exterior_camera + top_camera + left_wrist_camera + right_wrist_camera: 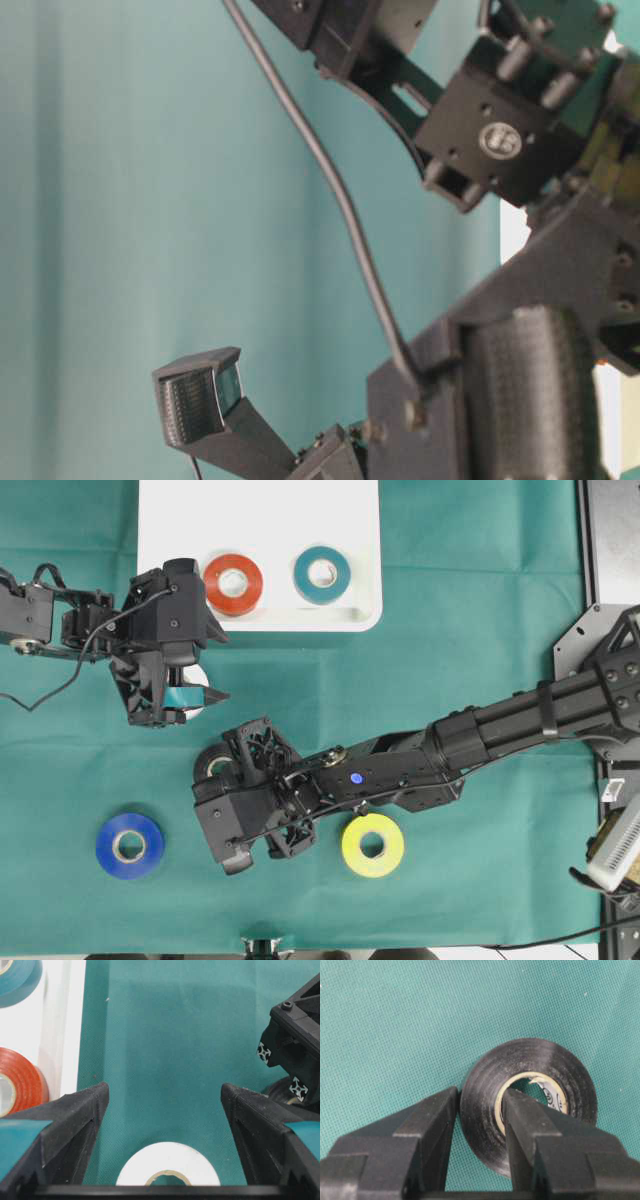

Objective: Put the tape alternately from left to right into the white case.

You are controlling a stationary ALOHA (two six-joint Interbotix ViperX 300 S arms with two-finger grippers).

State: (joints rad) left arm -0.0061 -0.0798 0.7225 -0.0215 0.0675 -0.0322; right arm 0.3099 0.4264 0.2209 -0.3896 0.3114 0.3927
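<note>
The white case [160, 540] lies at the table's far edge and holds a red-orange roll [233, 584] and a teal roll [322, 575]. My left gripper [213, 666] hovers open just in front of the case, over a white roll [198, 676]. In the left wrist view that white roll [167, 1167] lies flat on the cloth between the wide-apart fingers [75, 1115]. My right gripper [480, 1097] is shut on the black roll [520, 1057], one finger inside the pale core and one outside the wall. From overhead, the black roll [211, 764] peeks out beside the right gripper [224, 772].
A blue roll [129, 845] lies at the front left and a yellow roll [372, 845] at the front middle, just beside the right arm [480, 740]. Green cloth [470, 600] covers the table. The table-level view shows only close arm parts.
</note>
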